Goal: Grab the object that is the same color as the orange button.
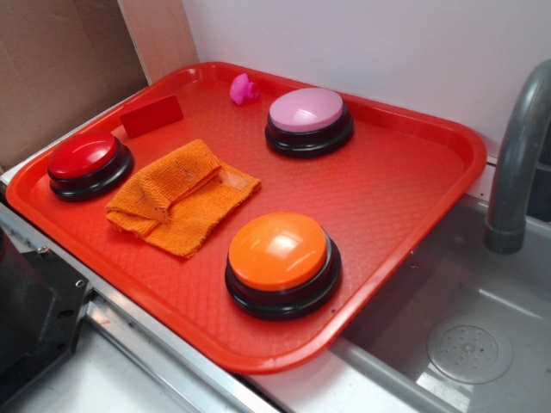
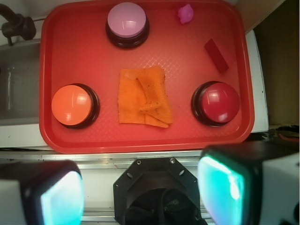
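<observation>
Fingers (image 2: pixel 61 197) of the gripper (image 2: pixel 140 194) fill the bottom of the wrist view, one blurred pad at the lower left and one at the lower right, standing wide apart with nothing between them. The gripper does not appear in the exterior view. It hangs high, back over the metal rail at the tray's (image 2: pixel 47 117) near edge, above none of the tray's contents.

From there the rag (image 2: pixel 143 96) lies straight ahead, close to the centre line between the pads, so the move looks like a forward reach and a descent with little sideways shift. The rag sits mid-tray, between the orange button (image 2: pixel 72 105) on one side and the red button (image 2: pixel 216 102) on the other, touching neither. It is roughly square, with a folded ridge running along the line of reach; my guess is that the pads, closing across that ridge, would pinch it well.

Count: three buttons, namely orange, red and pink (image 2: pixel 127 21); one rag; one red block (image 2: pixel 217 55); one small pink toy (image 2: pixel 185 13).
</observation>
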Controlling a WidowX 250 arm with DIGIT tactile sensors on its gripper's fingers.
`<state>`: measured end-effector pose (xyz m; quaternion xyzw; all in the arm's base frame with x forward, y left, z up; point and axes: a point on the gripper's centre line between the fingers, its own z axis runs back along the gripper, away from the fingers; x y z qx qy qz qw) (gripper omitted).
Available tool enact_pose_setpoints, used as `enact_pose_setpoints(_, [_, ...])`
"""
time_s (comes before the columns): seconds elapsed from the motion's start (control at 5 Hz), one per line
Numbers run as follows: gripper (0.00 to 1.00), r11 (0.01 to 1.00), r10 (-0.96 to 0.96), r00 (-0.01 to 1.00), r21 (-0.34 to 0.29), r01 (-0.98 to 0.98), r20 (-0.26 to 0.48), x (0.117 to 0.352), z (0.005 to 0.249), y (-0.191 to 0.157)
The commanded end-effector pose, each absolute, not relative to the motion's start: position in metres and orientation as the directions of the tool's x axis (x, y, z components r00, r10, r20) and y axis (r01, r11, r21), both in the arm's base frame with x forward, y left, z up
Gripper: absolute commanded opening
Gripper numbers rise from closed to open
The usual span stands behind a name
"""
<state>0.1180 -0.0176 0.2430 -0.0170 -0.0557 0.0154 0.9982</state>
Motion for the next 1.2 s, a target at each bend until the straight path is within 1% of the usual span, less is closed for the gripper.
enact_pose_setpoints(0.0, [1.0,0.999,0.033,0.993,-0.036,-0.029,0.111,0.118,0.243,-0.018])
enact_pose_setpoints(0.2, [1.0,0.997,0.074,0.997,0.006,-0.074,-0.015,0.148,0.208,-0.008])
enact_pose_setpoints(0.4, [1.0,0.996,0.084,0.993,0.015,-0.083,-0.085,0.153,0.17,0.001])
enact_pose_setpoints(0.6, [1.0,0.998,0.057,0.993,0.04,-0.053,-0.099,0.164,0.143,0.007])
enact_pose_setpoints(0.8, [1.0,0.999,0.014,0.998,0.048,-0.01,-0.068,0.172,0.124,0.013])
enact_pose_setpoints(1.0, [1.0,0.999,-0.021,1.0,0.036,0.022,-0.02,0.191,0.106,0.017])
